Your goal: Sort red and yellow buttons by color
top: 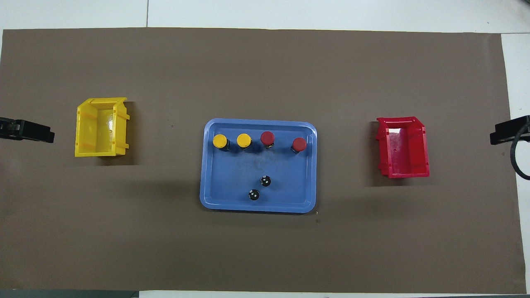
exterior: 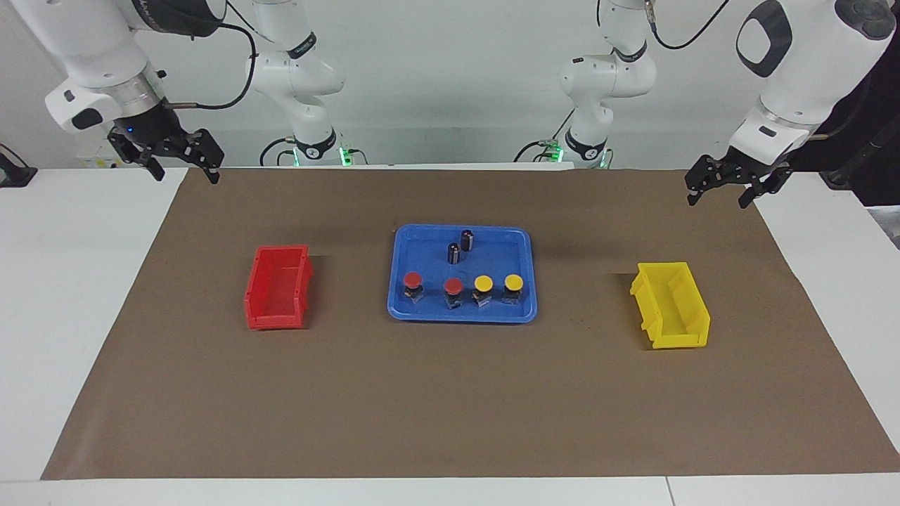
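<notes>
Both arms wait, raised above the worktop at its two ends. The left gripper (exterior: 727, 188) hangs from a bent wrist with its jaws apart, pointing down. The right gripper (exterior: 184, 163) likewise hangs with its jaws spread wide, empty.

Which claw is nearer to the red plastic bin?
Right. The right claw hangs over the mat's edge at the right arm's end of the table, where the red plastic bin sits; the left claw waits over the left arm's end, by the yellow plastic bin.

White table (exterior: 63, 295) w/ brown mat (exterior: 450, 393) (covers most); on mat: red bin (exterior: 278, 288), blue tray (exterior: 462, 309), yellow bin (exterior: 671, 306).
</notes>
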Controlling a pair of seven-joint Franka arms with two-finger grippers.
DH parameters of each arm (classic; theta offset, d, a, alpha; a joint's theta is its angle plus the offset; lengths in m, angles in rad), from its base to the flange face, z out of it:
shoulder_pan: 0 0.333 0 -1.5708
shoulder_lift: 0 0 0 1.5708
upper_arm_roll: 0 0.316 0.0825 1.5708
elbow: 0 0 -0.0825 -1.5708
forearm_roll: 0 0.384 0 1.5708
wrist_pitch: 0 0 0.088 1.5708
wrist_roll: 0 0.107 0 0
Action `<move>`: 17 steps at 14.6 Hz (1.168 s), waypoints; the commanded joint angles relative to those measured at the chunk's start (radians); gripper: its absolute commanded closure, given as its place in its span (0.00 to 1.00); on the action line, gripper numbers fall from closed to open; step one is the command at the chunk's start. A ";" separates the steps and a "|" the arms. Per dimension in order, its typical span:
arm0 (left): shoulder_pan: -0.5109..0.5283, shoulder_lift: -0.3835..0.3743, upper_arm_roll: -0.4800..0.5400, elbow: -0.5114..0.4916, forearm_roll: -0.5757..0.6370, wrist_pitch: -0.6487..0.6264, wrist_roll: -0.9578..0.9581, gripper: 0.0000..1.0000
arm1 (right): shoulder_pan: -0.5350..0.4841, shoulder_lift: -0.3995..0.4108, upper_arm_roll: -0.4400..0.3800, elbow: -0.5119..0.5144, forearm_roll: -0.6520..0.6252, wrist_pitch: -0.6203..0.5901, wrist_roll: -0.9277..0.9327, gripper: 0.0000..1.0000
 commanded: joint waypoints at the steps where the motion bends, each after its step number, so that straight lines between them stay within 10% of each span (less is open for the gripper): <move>1: 0.026 -0.068 -0.009 -0.087 0.024 0.025 0.016 0.00 | -0.010 -0.024 0.007 -0.023 -0.001 -0.005 -0.022 0.00; 17: -0.042 -0.052 -0.020 -0.066 -0.026 0.100 -0.033 0.00 | -0.003 0.021 0.042 0.044 0.004 -0.017 -0.002 0.00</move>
